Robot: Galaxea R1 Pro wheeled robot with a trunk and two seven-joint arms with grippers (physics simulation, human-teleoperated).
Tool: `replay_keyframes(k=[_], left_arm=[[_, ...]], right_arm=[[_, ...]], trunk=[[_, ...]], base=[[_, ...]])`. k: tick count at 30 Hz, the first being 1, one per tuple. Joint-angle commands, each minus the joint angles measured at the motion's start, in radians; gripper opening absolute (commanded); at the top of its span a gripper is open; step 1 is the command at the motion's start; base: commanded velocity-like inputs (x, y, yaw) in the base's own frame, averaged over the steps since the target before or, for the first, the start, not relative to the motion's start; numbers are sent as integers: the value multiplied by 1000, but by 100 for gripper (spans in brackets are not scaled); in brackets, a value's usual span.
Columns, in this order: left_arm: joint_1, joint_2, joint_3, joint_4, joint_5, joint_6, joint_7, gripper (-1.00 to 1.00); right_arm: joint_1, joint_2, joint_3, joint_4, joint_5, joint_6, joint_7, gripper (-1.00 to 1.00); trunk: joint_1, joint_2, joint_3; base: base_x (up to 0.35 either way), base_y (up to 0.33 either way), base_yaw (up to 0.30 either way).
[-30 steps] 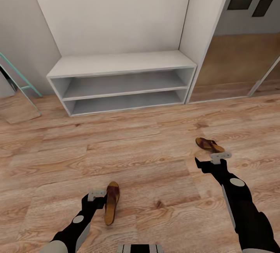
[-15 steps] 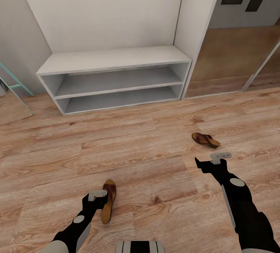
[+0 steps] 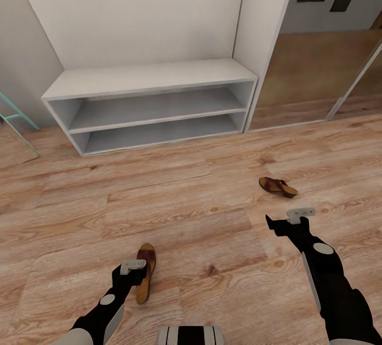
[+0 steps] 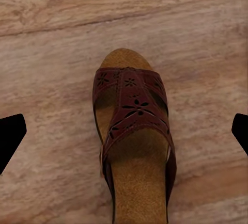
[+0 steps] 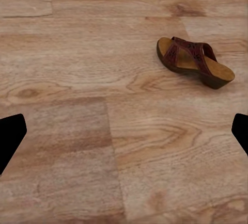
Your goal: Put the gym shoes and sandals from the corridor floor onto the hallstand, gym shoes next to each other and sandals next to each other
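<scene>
Two brown sandals lie on the wood corridor floor (image 3: 201, 212). One sandal (image 3: 144, 272) (image 4: 135, 146) rests directly under my left gripper (image 3: 132, 275), which hangs above it with its fingers spread wide on either side. The other sandal (image 3: 277, 186) (image 5: 194, 60) lies on its sole a short way ahead of my right gripper (image 3: 289, 221), also open and holding nothing. The light-grey hallstand (image 3: 148, 77) stands against the wall ahead, its two low shelves and flat top bare. The gym shoes are out of view.
A teal ladder-like frame (image 3: 16, 117) leans at the far left beside the hallstand. A tall white panel and a glossy sliding door (image 3: 313, 80) stand to the right of it. Open floor stretches between the sandals and the hallstand.
The whole picture has shifted, so the camera has moved. The right sandal now lies farther from my right gripper. Both arms keep their pose and both grippers stay open.
</scene>
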Motion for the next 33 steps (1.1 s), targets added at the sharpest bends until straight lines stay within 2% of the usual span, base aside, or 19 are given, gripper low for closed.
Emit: replay_keyframes(k=[1, 8, 10, 16, 27, 33], left_arm=[[-1, -1, 6, 1, -4, -3, 1, 100], [0, 0, 7, 3, -3, -14, 1, 100], [1, -1, 7, 10, -2, -50, 1, 100], [1, 0, 8, 14, -2, -70, 2, 100], [1, 0, 8, 15, -3, -75, 1, 100], [1, 0, 7, 16, -4, -76, 1, 100]], right_arm=[[0, 0, -2, -1, 11, 4, 9, 100], [-1, 1, -2, -2, 11, 4, 9, 100], [0, 1, -2, -2, 11, 4, 9, 100], [-1, 1, -2, -2, 10, 4, 8, 100], [0, 1, -2, -3, 10, 4, 8, 100], [0, 1, -2, -3, 10, 4, 8, 100]], trunk=[[4, -8, -4], [31, -57, -26], [38, -71, -33], [61, -113, -58], [66, -115, -117], [66, -115, -123]], base=[[0, 0, -18], [0, 0, -8], [0, 0, -1], [0, 0, 0], [0, 0, 0], [0, 0, -5]])
